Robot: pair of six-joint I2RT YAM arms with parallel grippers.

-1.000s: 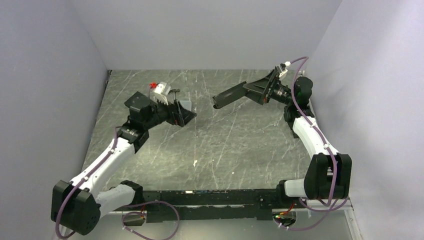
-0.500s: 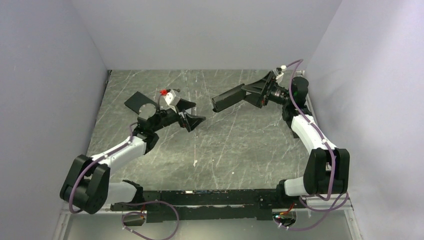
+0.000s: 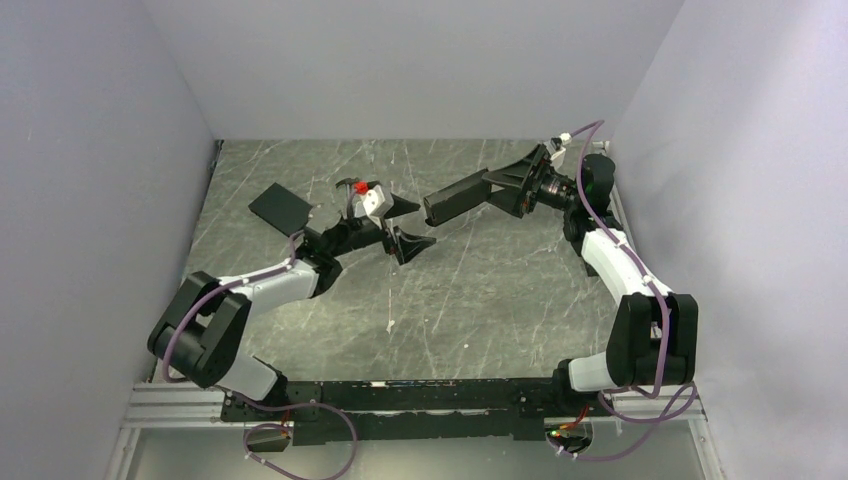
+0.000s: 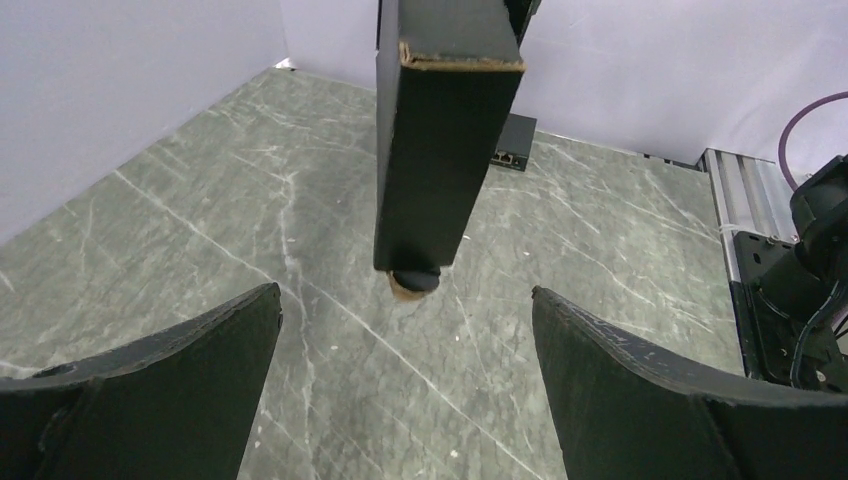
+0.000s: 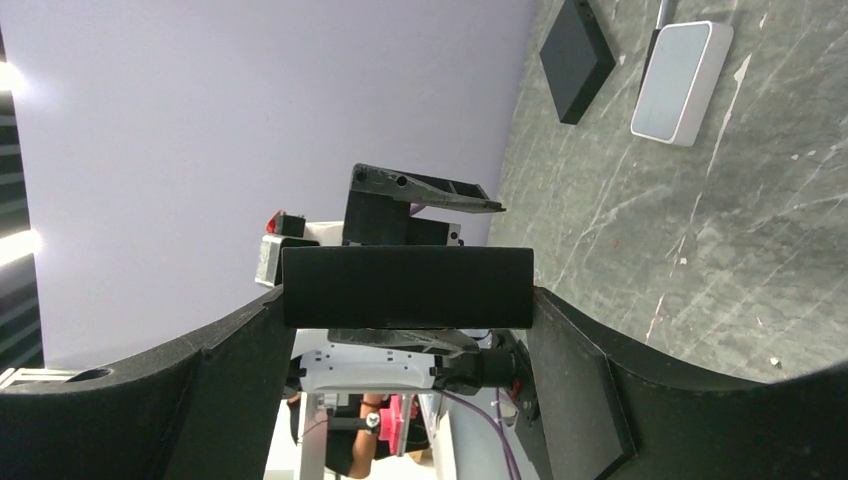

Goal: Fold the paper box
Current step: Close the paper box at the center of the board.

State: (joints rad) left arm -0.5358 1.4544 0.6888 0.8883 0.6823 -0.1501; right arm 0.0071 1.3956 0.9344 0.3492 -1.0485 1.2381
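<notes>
The paper box [image 3: 455,205] hangs in the air over the far middle of the table [image 3: 480,300], clamped at its right end in the jaws of the right gripper [image 3: 497,188]. Its long axis runs mostly left to right, the free end pointing left and slightly near, toward the left gripper [image 3: 414,226], whose jaws stand wide and empty. That end lies just right of the left jaws. The left wrist view shows it centred on their gap but not yet between them.
</notes>
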